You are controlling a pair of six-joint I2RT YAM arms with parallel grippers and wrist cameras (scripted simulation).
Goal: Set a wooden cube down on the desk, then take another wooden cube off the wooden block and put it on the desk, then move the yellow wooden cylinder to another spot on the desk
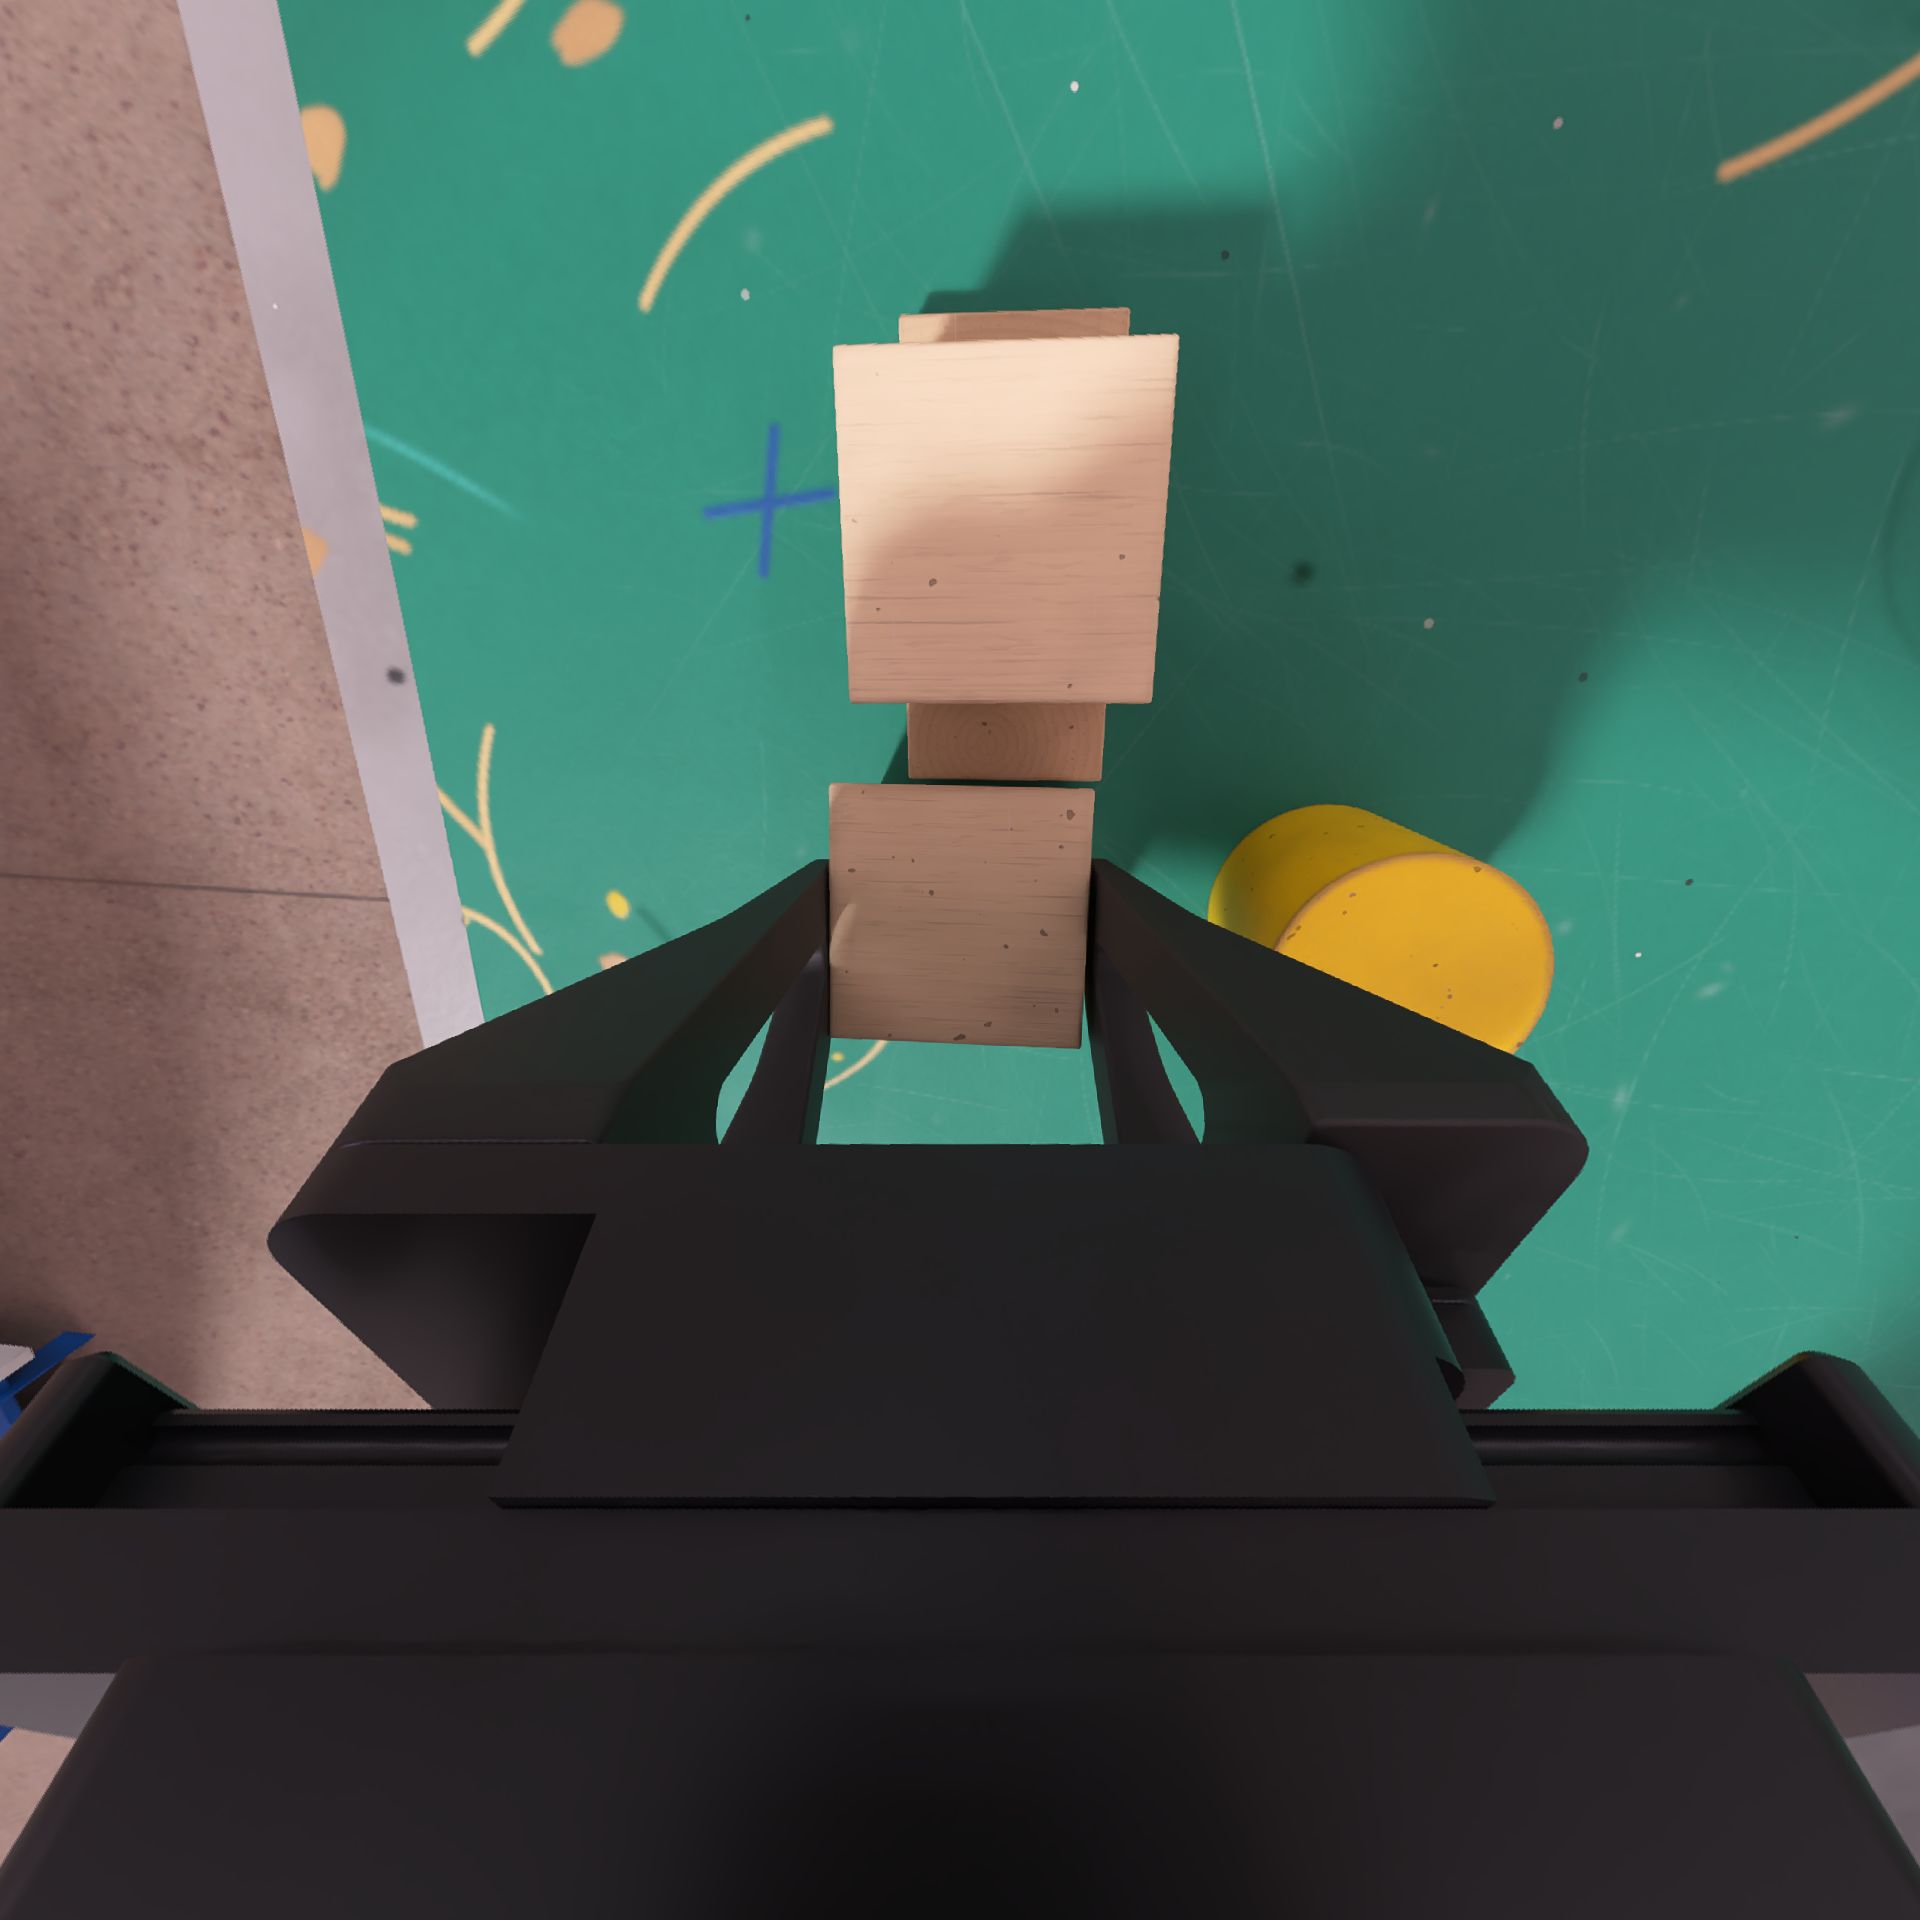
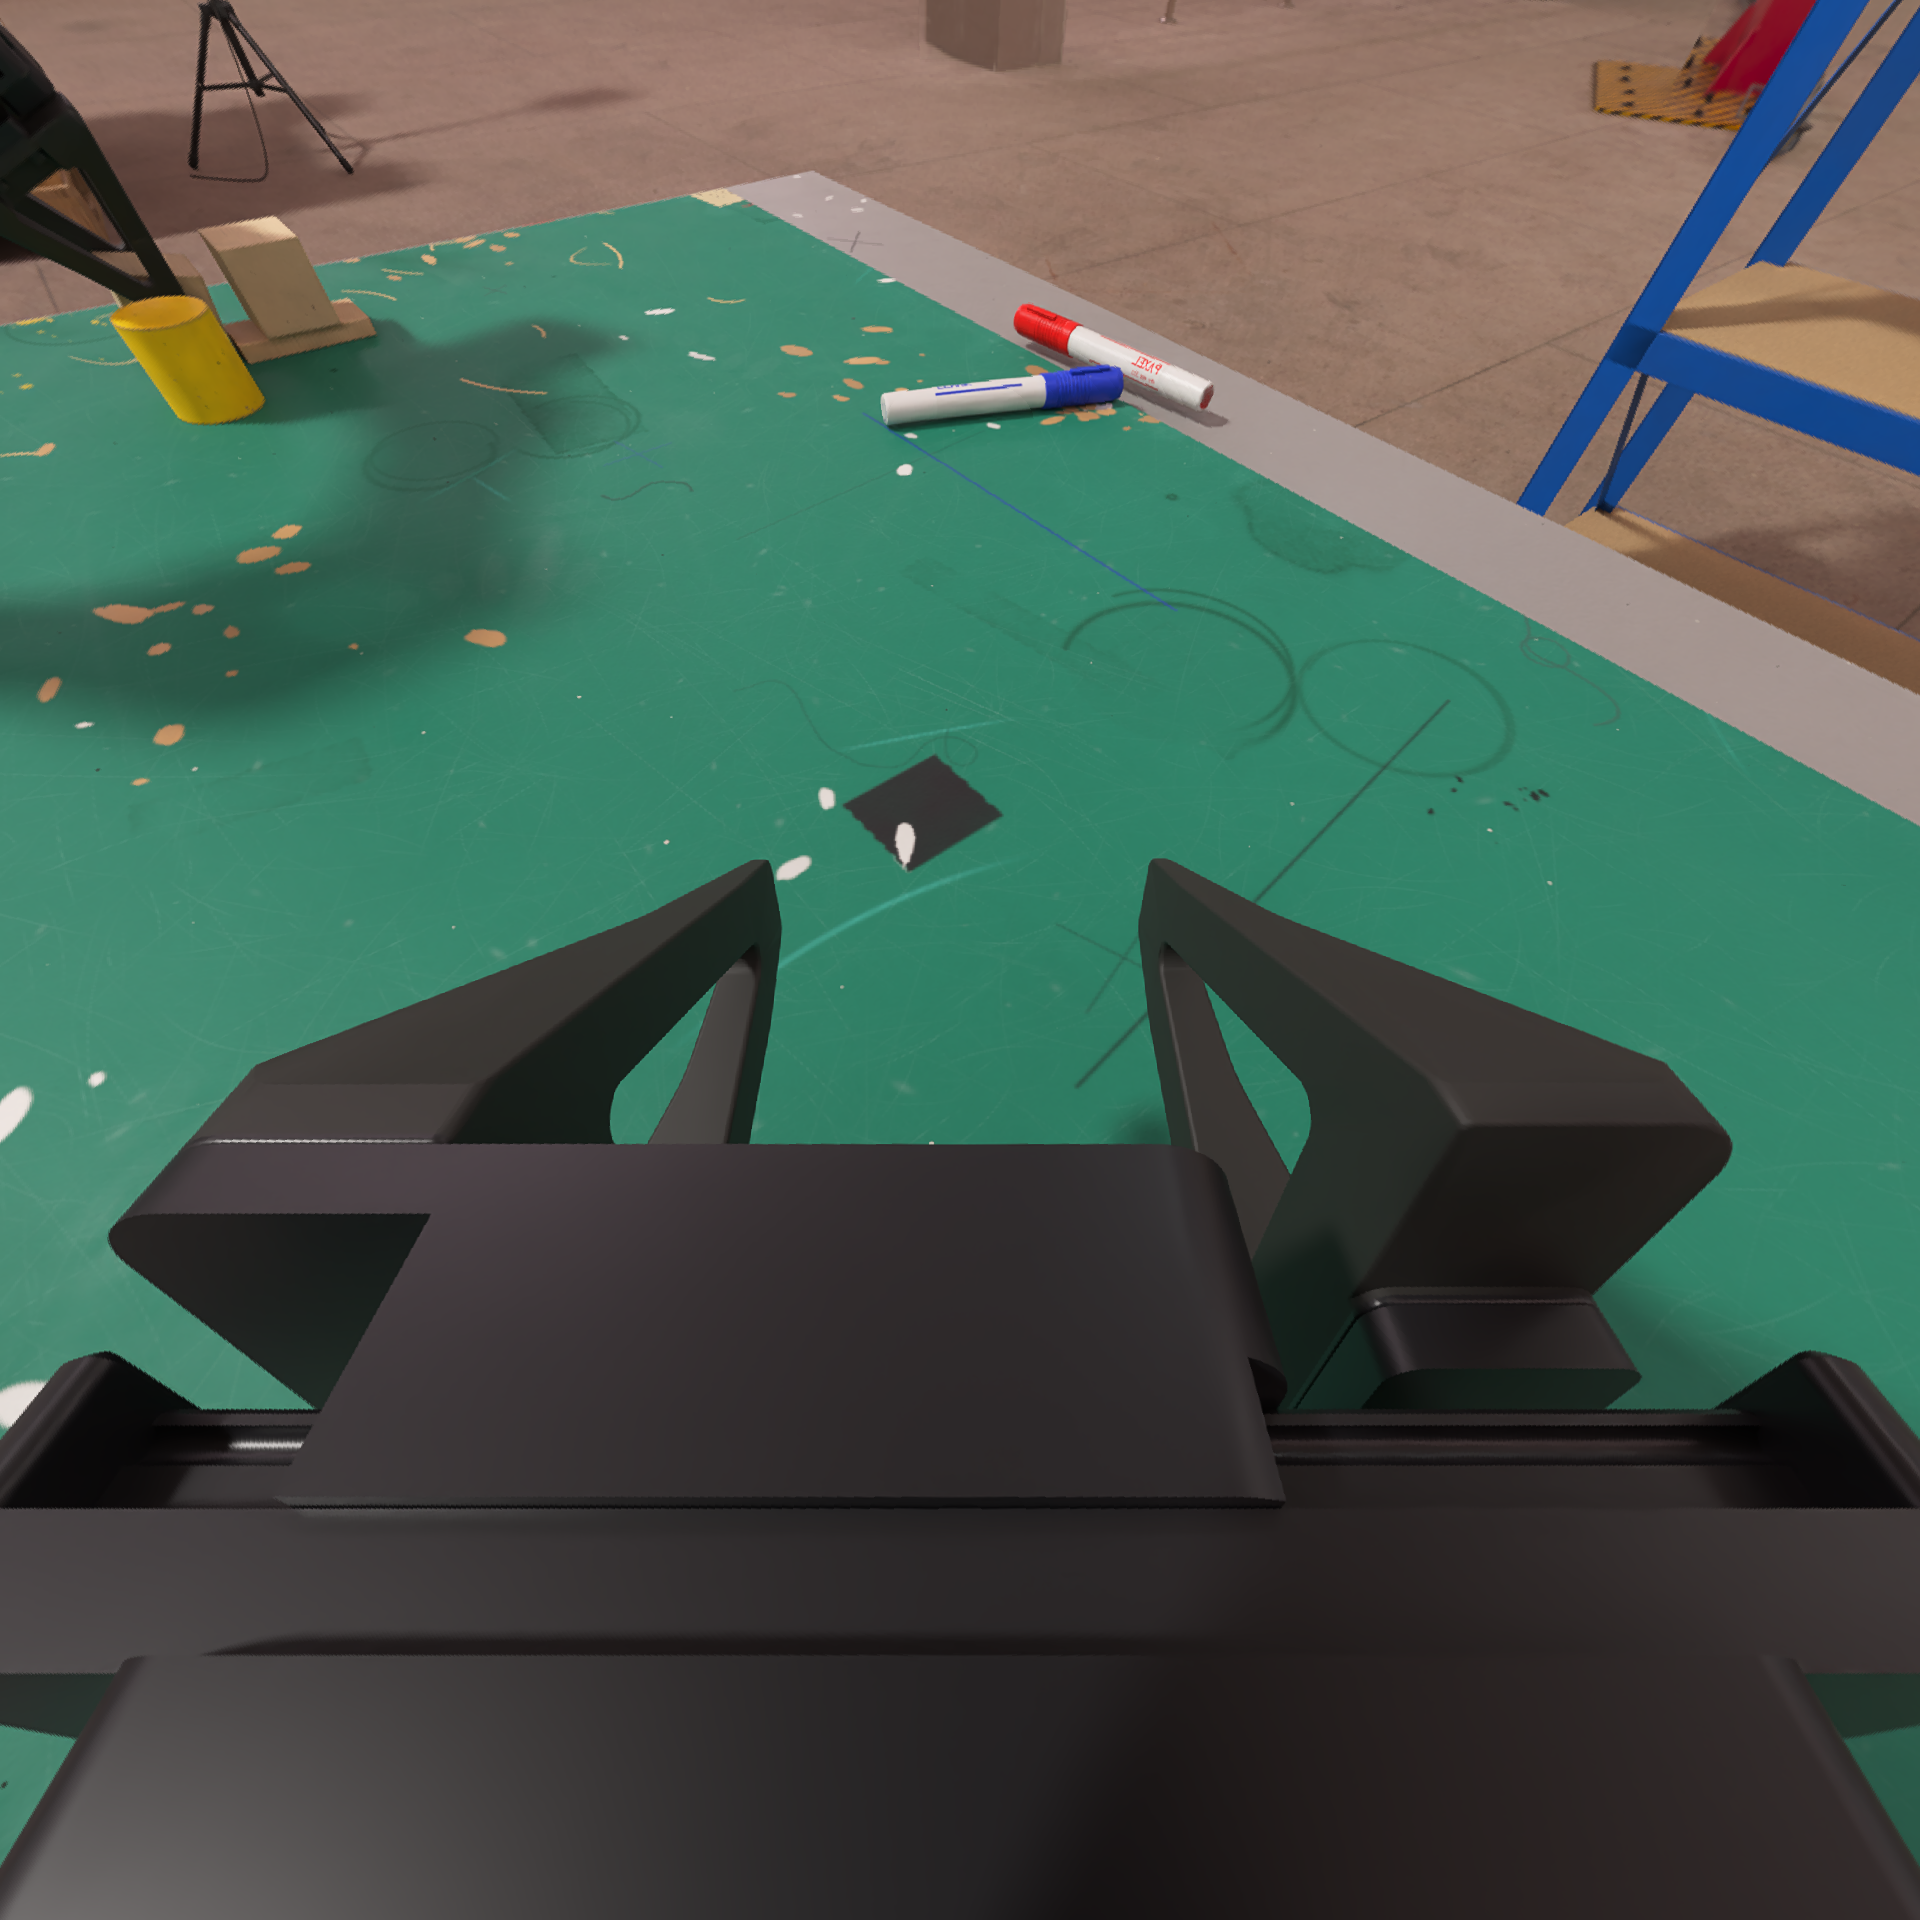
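In the left wrist view, the left black two-finger hand (image 1: 958,883) clamps a pale wooden cube (image 1: 958,914) at centre frame, above the green paint-flecked counter (image 1: 1455,468). Just above it in the frame a second, larger-looking pale wooden cube (image 1: 1003,520) sits on a flat wooden block (image 1: 1004,742). The yellow wooden cylinder (image 1: 1382,920) stands at right, near the block. In the right wrist view, the same stack and cylinder show at upper left; the right black hand (image 2: 958,883) hangs wide and empty at lower centre, with a blue-capped marker (image 2: 1003,395) and a red-capped marker (image 2: 1112,353) at upper centre.
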